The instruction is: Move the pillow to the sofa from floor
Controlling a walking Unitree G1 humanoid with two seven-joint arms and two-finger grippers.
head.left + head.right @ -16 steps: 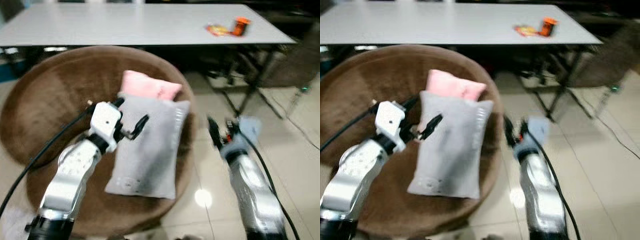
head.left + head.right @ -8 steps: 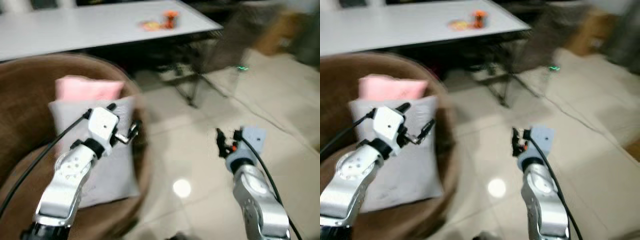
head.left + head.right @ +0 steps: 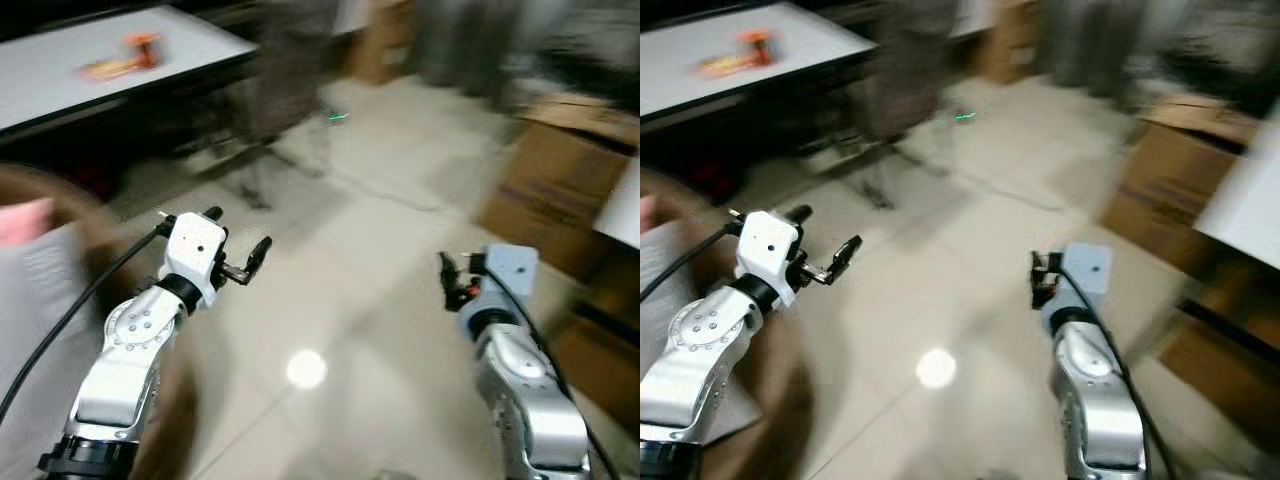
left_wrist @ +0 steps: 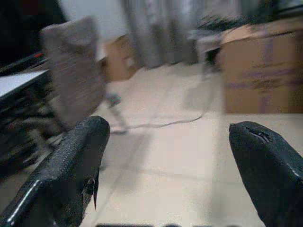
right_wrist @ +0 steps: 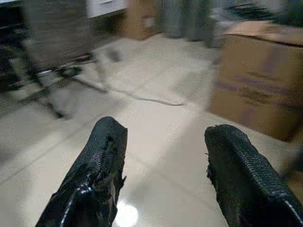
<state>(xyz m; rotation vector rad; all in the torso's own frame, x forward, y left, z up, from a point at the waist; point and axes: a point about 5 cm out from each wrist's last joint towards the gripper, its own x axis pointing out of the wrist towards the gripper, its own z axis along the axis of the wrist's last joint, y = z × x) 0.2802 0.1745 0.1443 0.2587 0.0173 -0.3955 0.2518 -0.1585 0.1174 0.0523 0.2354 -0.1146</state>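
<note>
I am holding both arms out over the glossy tiled floor (image 3: 350, 300), where a bright light spot is glaring at 6 o'clock between them. My left claw (image 3: 236, 240) is hanging released, its fingers (image 4: 71, 175) spread wide with nothing between them. My right claw (image 5: 163, 175) is likewise standing released and empty above the tiles. At 9 o'clock, just beside my left arm, the grey pillow (image 3: 35, 330) is lying on the brown sofa (image 3: 165, 400), with a pink pillow (image 3: 25, 220) peeking out behind it; everything there is blurring. At 2 o'clock cardboard boxes (image 3: 555, 190) are sitting on the floor. Farther off at 11 o'clock, a white desk (image 3: 120, 80) is carrying an orange item (image 3: 140, 45).
</note>
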